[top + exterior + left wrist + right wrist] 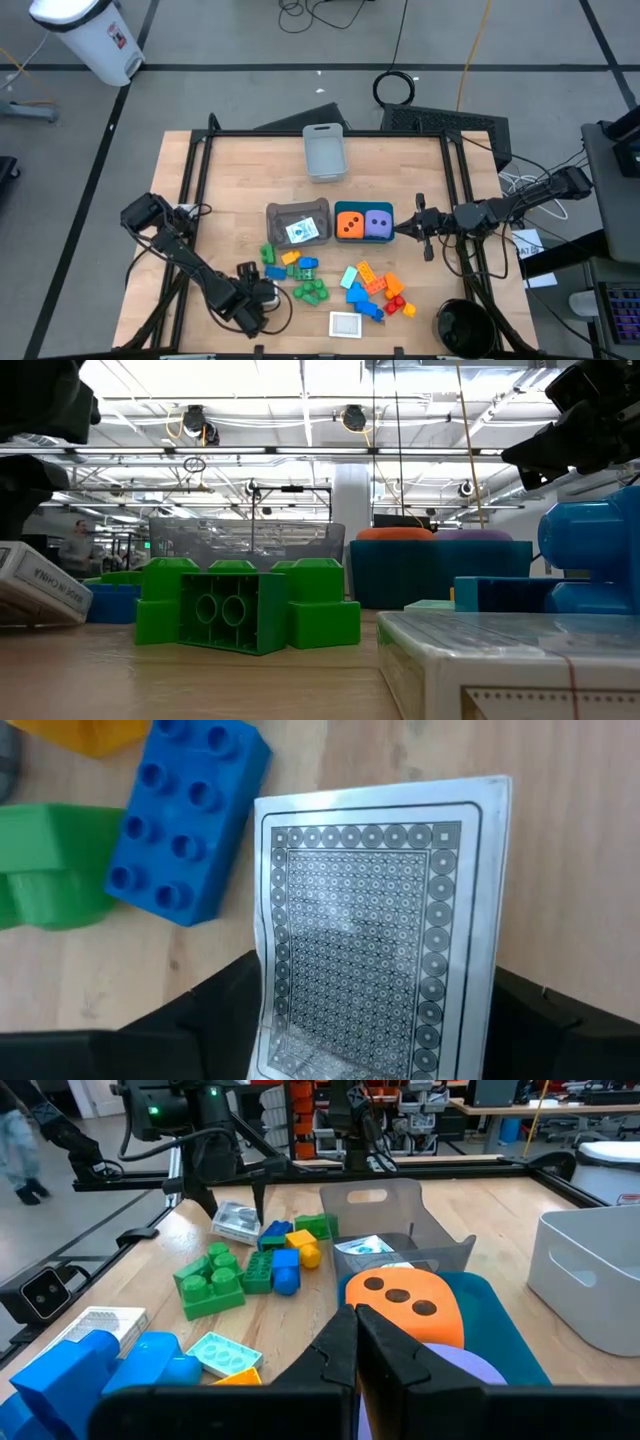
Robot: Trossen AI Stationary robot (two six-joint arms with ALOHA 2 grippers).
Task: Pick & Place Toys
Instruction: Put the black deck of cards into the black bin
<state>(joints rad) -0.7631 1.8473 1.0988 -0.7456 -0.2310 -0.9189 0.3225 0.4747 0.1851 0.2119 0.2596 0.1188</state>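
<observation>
Here, the left gripper (375, 1020) is straddling a flat white-edged patterned card (372, 930) at the table's near left, fingers part open around it, closure unclear — seemingly lining up a pick. The right gripper (357, 1342), shut and empty, is waiting by the teal bin (363, 222) holding the orange die (400, 1302).

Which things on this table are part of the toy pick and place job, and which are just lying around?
Job:
bricks
green brick
orange die and purple die, in the teal bin
patterned card between the left gripper fingers
white-edged card

Lying about:
pale grey bin
cables on the floor
white container
</observation>
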